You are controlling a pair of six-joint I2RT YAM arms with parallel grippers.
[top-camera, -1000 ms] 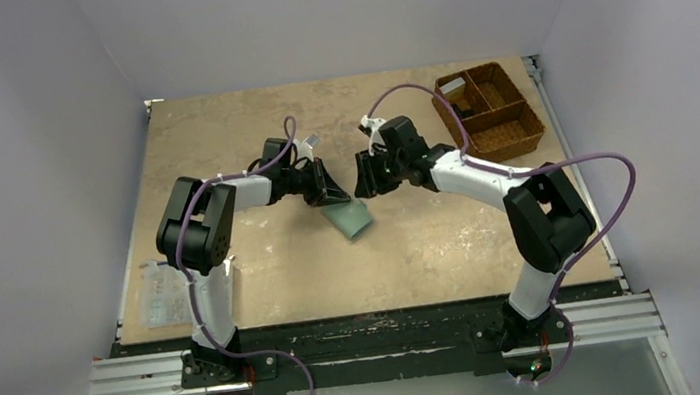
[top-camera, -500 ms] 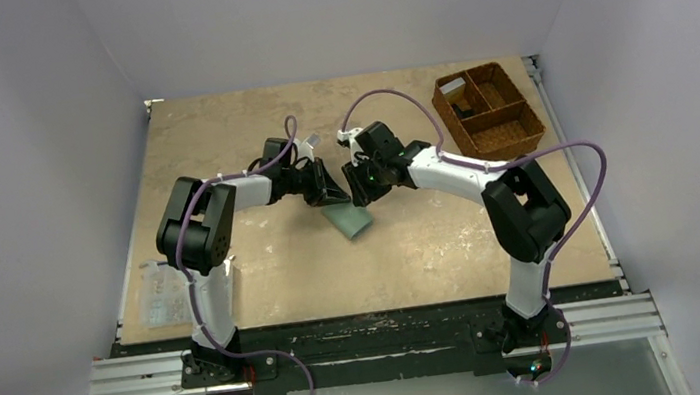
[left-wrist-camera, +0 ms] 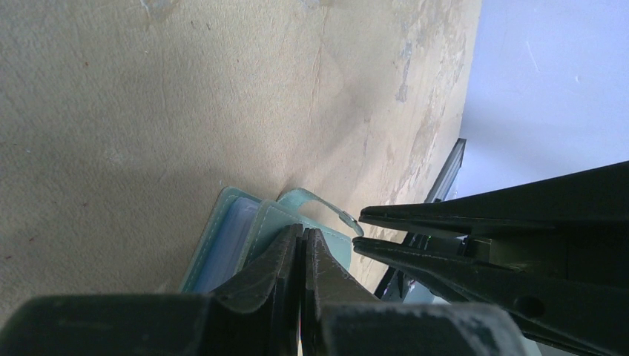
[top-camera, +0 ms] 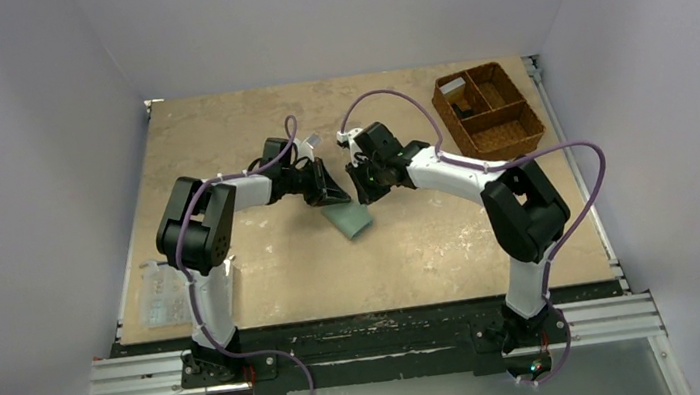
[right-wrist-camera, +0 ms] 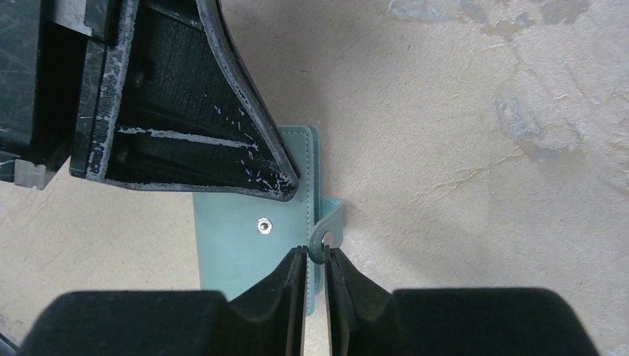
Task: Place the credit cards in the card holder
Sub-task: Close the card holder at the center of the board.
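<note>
The card holder (top-camera: 349, 220), a pale blue-green wallet, lies closed at mid-table. In the right wrist view its cover (right-wrist-camera: 237, 252) shows a round snap stud (right-wrist-camera: 263, 225), and its strap (right-wrist-camera: 331, 216) curls off the right edge. My right gripper (right-wrist-camera: 317, 252) is closing its fingertips on that strap. My left gripper (left-wrist-camera: 304, 236) is shut, its tips resting on the cover's edge (left-wrist-camera: 267, 222), and clear sleeves (left-wrist-camera: 226, 241) show under the cover. From above, the left gripper (top-camera: 334, 195) and right gripper (top-camera: 361, 192) nearly touch. No credit cards are in view.
A brown woven divided basket (top-camera: 487, 112) stands at the back right with small items in one compartment. A clear plastic box (top-camera: 161, 293) lies at the table's left edge by the left arm's base. White walls enclose the table on three sides.
My right arm has lowered a little at the card holder, and its jaws have narrowed onto the strap. The left arm and the wallet have stayed put.
</note>
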